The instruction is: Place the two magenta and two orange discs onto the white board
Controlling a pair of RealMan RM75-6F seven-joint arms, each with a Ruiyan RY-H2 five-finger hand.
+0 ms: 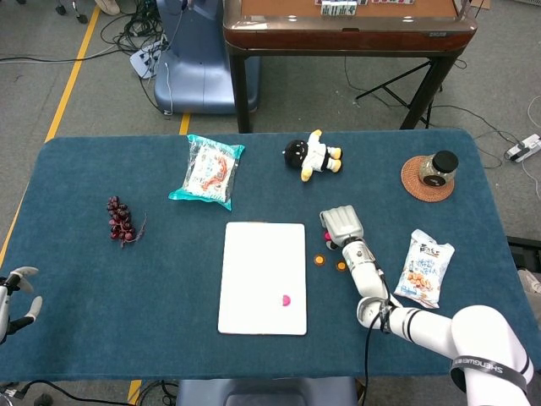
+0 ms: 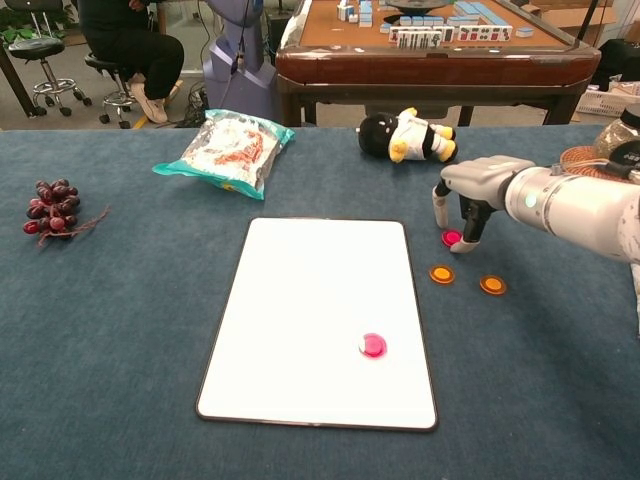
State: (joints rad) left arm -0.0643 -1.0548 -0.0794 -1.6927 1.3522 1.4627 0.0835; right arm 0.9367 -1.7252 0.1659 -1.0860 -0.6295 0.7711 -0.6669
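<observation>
**Right hand poised over second magenta disc**

The right hand (image 2: 470, 205) points its fingers down around a magenta disc (image 2: 452, 238) on the desk (image 2: 120, 330), not yet pinching. Close squarely before lifting. Two orange discs (image 2: 441, 273) lie just in front of it; the white board (image 2: 300, 300) sits nearby.

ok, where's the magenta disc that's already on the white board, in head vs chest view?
Head view: magenta disc near the white board's lower right corner.
Chest view: same disc, lower right part of the board.
Shared landmark: two orange discs just right of the board.
</observation>
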